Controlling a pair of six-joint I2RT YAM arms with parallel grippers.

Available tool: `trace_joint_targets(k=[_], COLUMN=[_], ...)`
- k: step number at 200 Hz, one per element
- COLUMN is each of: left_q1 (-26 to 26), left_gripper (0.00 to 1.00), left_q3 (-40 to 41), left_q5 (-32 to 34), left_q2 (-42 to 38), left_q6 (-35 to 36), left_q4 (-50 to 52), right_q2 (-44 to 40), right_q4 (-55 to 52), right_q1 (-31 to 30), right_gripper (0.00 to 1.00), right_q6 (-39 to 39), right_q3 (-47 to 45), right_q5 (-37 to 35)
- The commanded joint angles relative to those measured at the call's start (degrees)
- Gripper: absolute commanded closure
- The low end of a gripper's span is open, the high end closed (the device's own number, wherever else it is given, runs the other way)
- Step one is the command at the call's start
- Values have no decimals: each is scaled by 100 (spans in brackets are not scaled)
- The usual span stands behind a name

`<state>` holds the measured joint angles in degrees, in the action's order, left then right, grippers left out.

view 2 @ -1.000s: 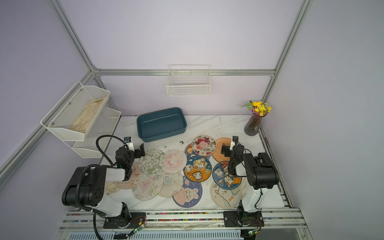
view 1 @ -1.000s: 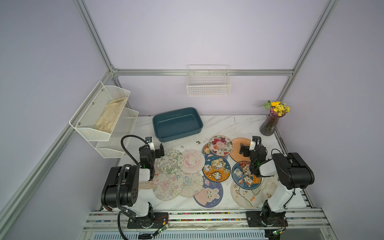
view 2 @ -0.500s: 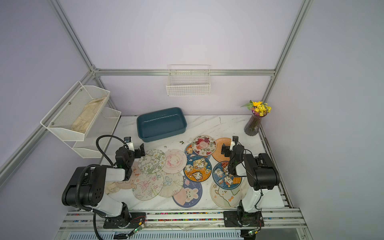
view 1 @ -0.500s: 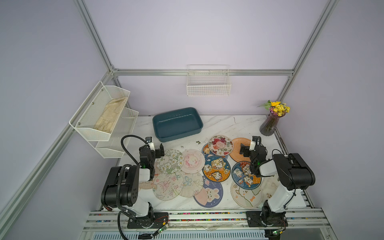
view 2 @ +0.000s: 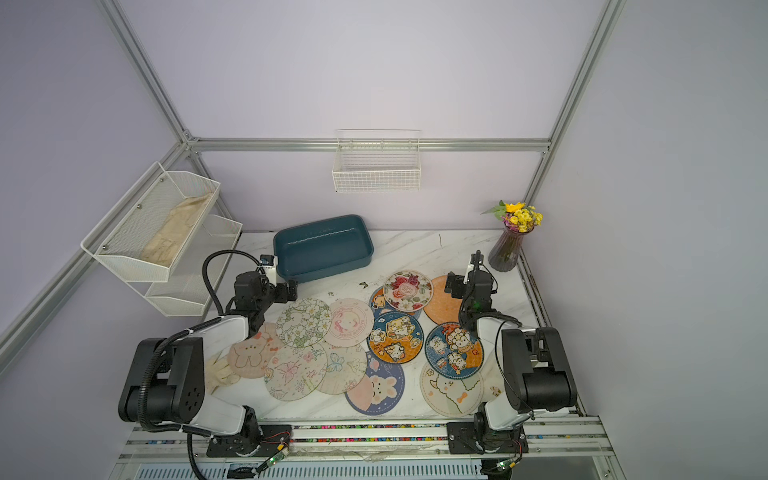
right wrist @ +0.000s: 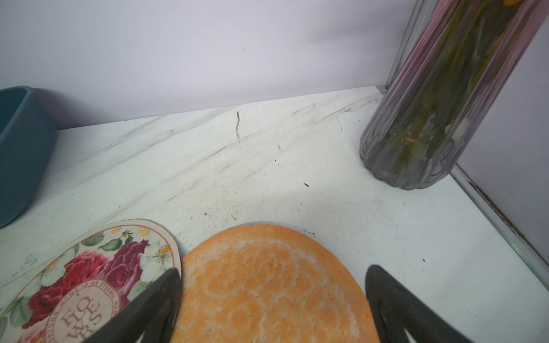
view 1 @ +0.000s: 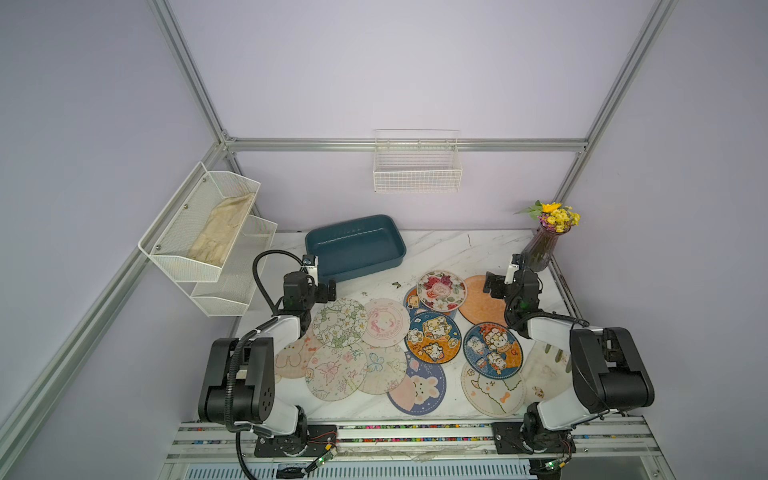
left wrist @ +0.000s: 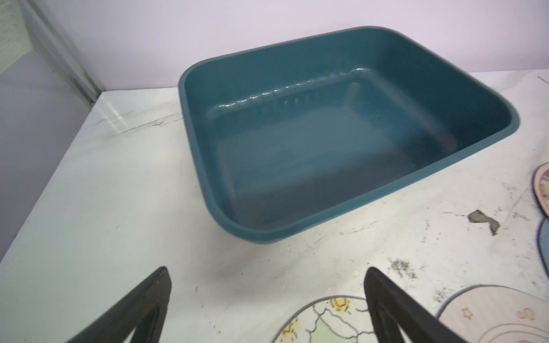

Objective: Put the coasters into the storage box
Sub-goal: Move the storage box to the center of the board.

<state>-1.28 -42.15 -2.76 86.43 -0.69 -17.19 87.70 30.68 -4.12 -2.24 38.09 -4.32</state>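
storage box [view 1: 355, 248]: dark teal, shallow, rounded | coasters [view 1: 432, 336]: round, printed, overlapping

A rose-printed coaster [right wrist: 89, 285] on the tabletop [right wrist: 267, 166] carries the only legible wording, seen from the right wrist: "FLOWERS" in large letters at its centre, split over two lines as "FLO" and "WERS". Around it runs a ring of smaller capitals reading "HOME IS AN ETERNAL", with the words before and after cut off by the picture edge and the right tool [right wrist: 273, 268]. In both top views, a ring of lettering on a pink coaster [view 1: 384, 323] is too small to read.
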Motion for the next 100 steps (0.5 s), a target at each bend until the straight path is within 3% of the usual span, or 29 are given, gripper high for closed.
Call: trace_joint_targets(k=[1, 49, 100], left_q1=[-420, -1187, -1541], left_gripper=[0, 0, 0], left_q3=[-1120, -2819, -5014], left_q5=[-97, -216, -961], left_q2=[222, 1380, 2888], left_q6=[-177, -420, -773], left_q4=[764, 1633, 2661], right_q2=[-105, 44, 146], right_q4=[-1143, -1810, -2176], right_q1=[-27, -131, -201], right_gripper=[3, 3, 2], right_q6=[-290, -349, -363], right_q3=[361, 953, 1266], right_q5=[-29, 247, 388])
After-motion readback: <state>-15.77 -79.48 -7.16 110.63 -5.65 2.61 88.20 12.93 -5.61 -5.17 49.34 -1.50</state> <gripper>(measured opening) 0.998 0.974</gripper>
